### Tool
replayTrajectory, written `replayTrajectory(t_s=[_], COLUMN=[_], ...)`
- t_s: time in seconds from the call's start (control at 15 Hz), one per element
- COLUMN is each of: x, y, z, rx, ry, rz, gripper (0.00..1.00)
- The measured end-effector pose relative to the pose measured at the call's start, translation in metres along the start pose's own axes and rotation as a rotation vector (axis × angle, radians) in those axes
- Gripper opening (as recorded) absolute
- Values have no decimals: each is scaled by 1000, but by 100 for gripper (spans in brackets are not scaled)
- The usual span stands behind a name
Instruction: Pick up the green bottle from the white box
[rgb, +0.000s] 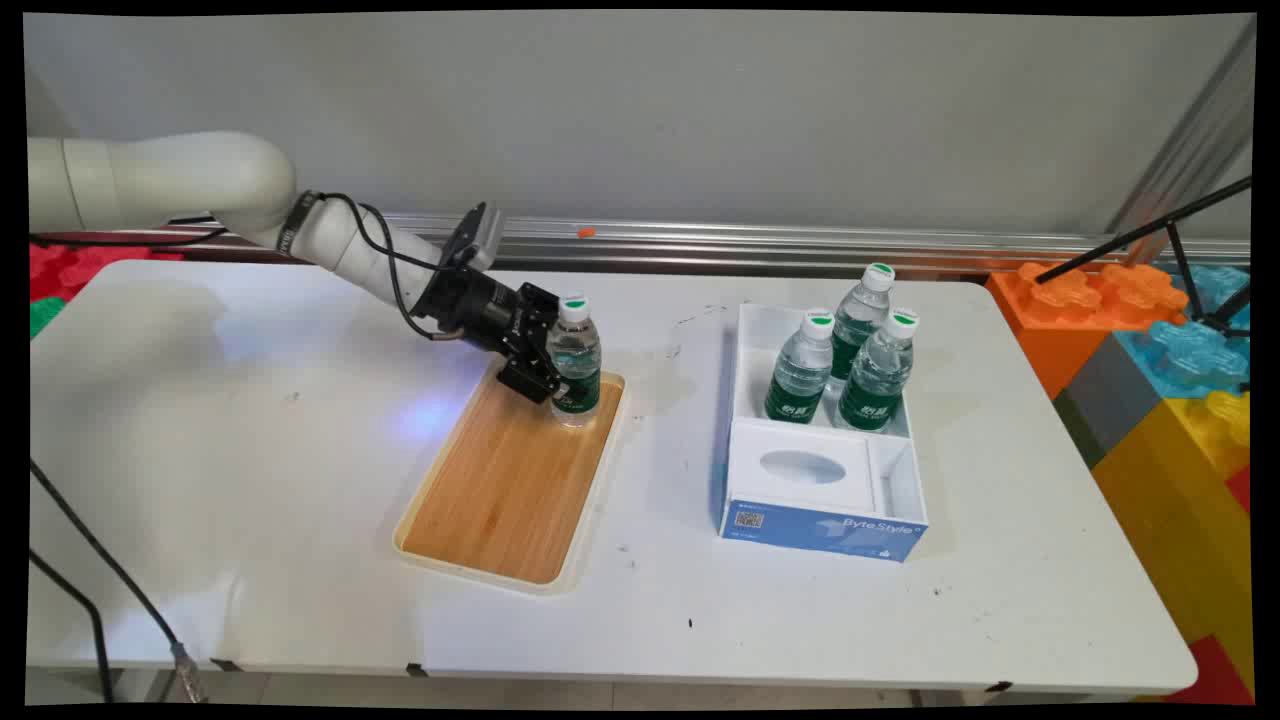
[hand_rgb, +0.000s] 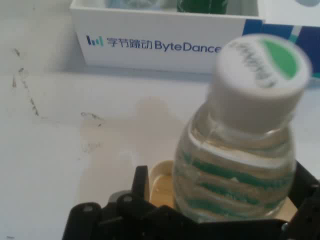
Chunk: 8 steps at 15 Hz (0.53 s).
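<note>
Fingers (rgb: 548, 372) around one bottle (rgb: 575, 362) on one tray (rgb: 505, 490); three bottles (rgb: 845, 355) in one box (rgb: 822, 525).

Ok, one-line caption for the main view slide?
Tool around a water bottle standing on the wooden tray, three more bottles in the box.

water bottle (rgb: 575, 362): clear, green label, white-green cap | tray (rgb: 505, 490): wood-brown, cream rim | box (rgb: 822, 520): white-blue
</note>
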Motion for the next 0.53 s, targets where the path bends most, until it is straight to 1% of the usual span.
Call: replayTrajectory(t_s=[0.07,0.2,0.53], x=[-3,-1,12], y=[0,0,8], z=[-4,-8,-30], rx=[-2,-14,-23], ry=[-3,-9,-39], rz=[2,12,-6], gripper=[100,100,100])
